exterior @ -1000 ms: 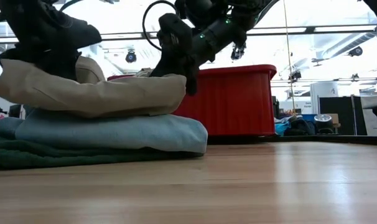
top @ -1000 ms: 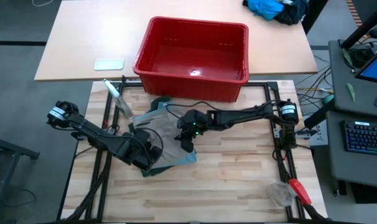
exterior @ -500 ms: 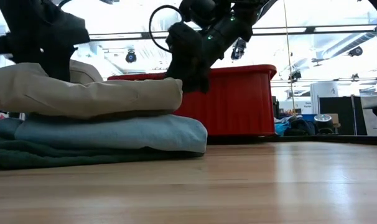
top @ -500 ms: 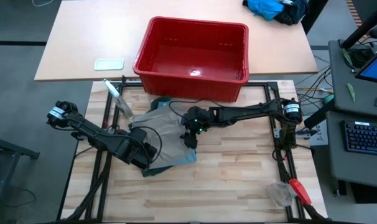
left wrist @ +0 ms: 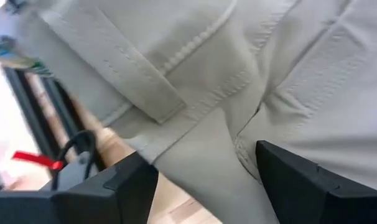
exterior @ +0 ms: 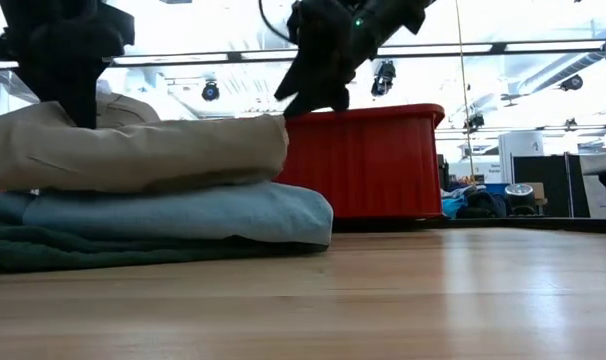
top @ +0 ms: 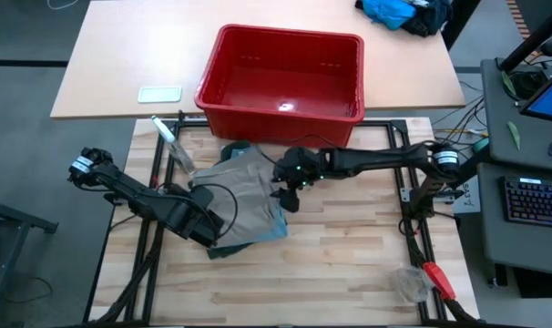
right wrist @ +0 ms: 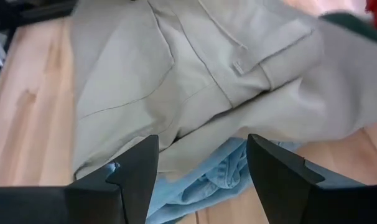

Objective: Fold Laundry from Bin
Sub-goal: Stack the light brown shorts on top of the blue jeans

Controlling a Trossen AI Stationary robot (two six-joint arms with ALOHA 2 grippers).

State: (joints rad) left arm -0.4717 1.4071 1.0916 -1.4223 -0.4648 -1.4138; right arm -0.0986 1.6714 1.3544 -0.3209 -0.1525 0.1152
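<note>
Now we see the laundry stacked on the worktop (top: 349, 264), just near of the red bin (top: 281, 80): khaki piece (exterior: 143, 150) on top, light blue denim (exterior: 183, 215) under it, dark green shorts (exterior: 43, 252) at the bottom. Our left tool (top: 217, 223) sits over the pile's left near side, fingers apart, the khaki cloth right in front of them. Our right tool (top: 290, 196) hovers above the pile's right edge, fingers (right wrist: 132, 171) spread and empty

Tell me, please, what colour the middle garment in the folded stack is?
Light blue, seen best in the low view.
</note>
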